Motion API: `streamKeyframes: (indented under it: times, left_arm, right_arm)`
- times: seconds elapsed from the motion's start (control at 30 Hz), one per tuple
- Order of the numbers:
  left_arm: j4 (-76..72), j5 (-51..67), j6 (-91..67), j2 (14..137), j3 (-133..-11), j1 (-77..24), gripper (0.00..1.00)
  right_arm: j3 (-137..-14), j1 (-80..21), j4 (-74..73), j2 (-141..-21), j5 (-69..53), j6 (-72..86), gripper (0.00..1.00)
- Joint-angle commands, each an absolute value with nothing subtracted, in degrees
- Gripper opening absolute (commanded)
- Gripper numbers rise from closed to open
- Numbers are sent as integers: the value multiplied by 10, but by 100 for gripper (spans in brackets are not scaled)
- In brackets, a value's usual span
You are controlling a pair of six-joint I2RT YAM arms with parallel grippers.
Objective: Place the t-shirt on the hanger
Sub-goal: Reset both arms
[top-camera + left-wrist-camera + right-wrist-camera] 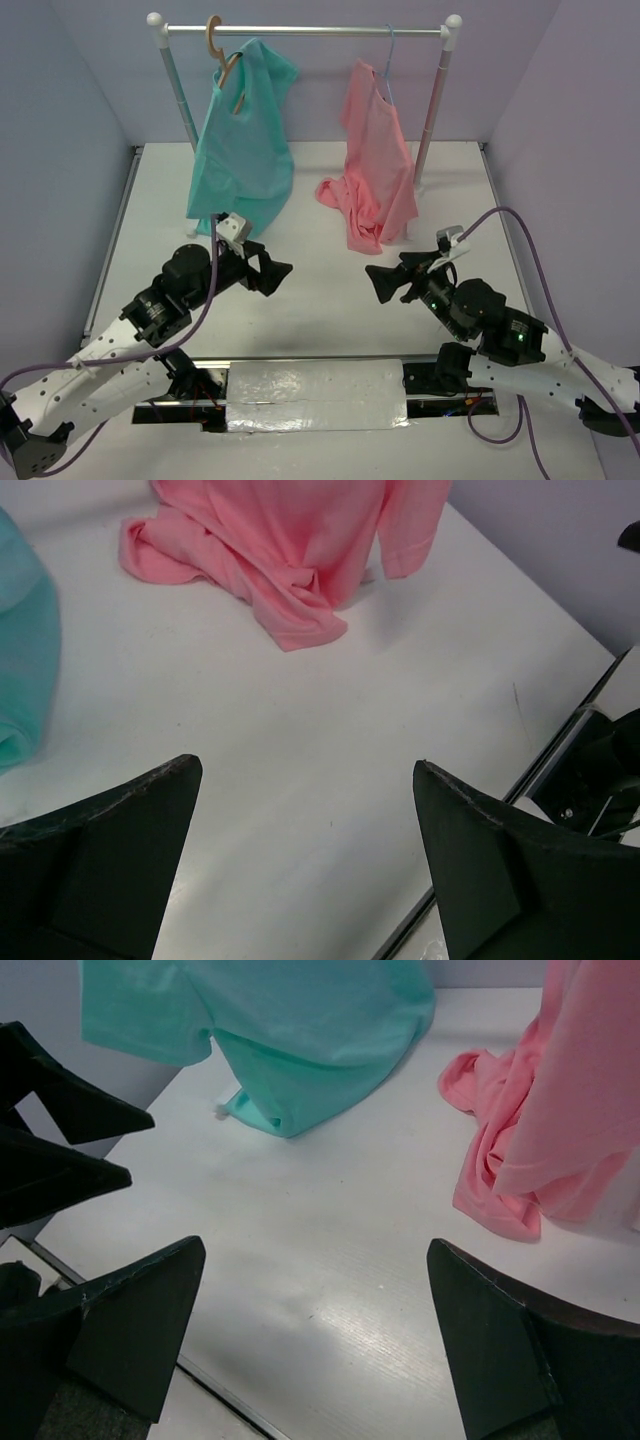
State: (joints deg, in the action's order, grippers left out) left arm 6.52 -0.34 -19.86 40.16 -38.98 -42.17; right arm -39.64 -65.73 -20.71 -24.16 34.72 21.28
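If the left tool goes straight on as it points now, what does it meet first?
Likely the pink shirt heaped on the table; nothing else lies between. Depth is unclear: the left tool may graze the table first.

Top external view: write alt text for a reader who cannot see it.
A teal t-shirt hangs on a wooden hanger from a rail, beside a pink shirt on a blue wire hanger. Below, the left gripper and right gripper are open and empty.

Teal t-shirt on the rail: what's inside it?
The wooden hanger: its hook over the rail and part of one arm show at the collar of the t-shirt. The rest is covered by cloth, so shoulder seating can't be judged.
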Motion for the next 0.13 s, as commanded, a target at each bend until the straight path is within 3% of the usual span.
streamKeyframes:
  times: [0.0,0.1]
  left_arm:
    - [-11,11,-203,393,-401,-425,99]
    - [-4,7,-203,387,-400,-425,99]
  right_arm:
    - [-425,-660,-206,-256,337,203,100]
    - [-421,-661,-195,-254,323,201,100]
